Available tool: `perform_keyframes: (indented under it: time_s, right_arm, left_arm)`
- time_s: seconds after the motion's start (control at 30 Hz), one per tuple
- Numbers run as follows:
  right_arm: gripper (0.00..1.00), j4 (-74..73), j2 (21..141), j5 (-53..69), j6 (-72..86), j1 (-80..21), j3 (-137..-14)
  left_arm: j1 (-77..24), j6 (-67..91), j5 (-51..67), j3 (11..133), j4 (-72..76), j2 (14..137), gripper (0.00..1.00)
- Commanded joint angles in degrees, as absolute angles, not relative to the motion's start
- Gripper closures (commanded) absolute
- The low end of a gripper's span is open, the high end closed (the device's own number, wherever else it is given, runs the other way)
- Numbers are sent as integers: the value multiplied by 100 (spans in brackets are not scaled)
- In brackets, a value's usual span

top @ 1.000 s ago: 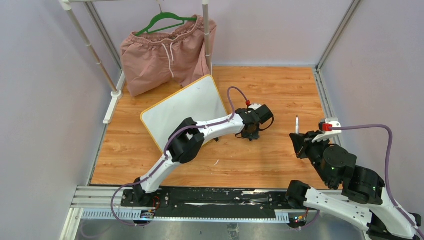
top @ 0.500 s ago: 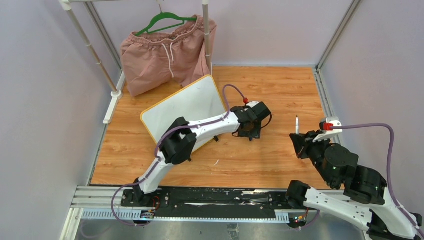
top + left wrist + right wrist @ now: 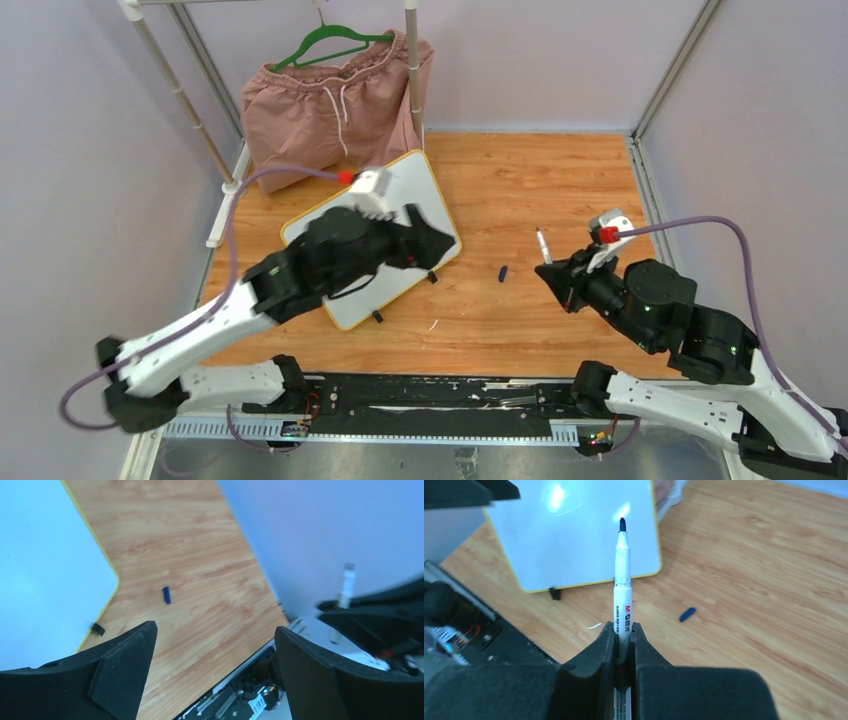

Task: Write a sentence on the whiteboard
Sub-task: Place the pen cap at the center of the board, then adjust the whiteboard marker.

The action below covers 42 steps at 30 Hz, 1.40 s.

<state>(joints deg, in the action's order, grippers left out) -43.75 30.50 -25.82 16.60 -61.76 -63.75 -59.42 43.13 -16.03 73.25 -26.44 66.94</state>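
1. On the wooden table (image 3: 560, 180), left of centre, the whiteboard (image 3: 420, 182) sits turned askew. Its yellow frame shows along the far and right edges, and two small black feet (image 3: 378, 316) poke out at its near edge.
2. Above the board's right half hangs my left gripper (image 3: 438, 242), released, jaws spread wide with nothing between them.
3. From that wrist's camera I see both black fingers (image 3: 125, 670) far apart. The board's white face is at the left and wood grain fills the gap.
4. My right gripper (image 3: 560, 282) is well apart from the board, over the right side of the table, clenched on a white marker (image 3: 542, 244).
5. Seen from my right wrist, the marker stands straight up out of the pinched fingers (image 3: 594, 655). Its dark blue tip is bare and lines up with the board beyond it.
6. A small blue cap (image 3: 503, 272) lies on the wood between the board and my right gripper, touching neither.
7. What shows of the board's face is glossy white, with patches of glare.
8. Behind the board, pink shorts (image 3: 335, 105) hang on a green hanger (image 3: 330, 40) from a white rack (image 3: 412, 70).
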Motion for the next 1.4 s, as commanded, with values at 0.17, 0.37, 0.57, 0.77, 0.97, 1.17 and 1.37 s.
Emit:
perform_keyframes:
  time_s: [0.17,0.37,0.57,0.77,0.97,1.17,1.37]
  right_arm:
    - [100,-2050,3910,331,1522,-6205,-6047]
    - [100,-995,4790,1310,1791,-6205,-6156]
    - [100,-476,5230,1837,1983,-6205,-6290]
    - [100,-288,5344,2026,2063,-6205,-6285]
    - [100,-242,5296,2210,2051,-6205,-6247]
    - [100,-261,5199,2272,2006,-6205,-6171]
    - [100,-316,5130,2301,1947,-6205,-6192]
  left_arm:
    - [-5969,3088,195,4864,613,3992,6]
    - [-5973,3146,947,4793,786,3994,8]
    - [-5974,3137,831,4731,724,3940,10]
    - [-5972,3084,574,4776,509,3970,13]
    - [-5972,3248,378,4630,898,3889,31]
    - [-5968,3527,582,4605,1305,3957,52]
    - [-5971,3752,908,4606,1591,4086,67]
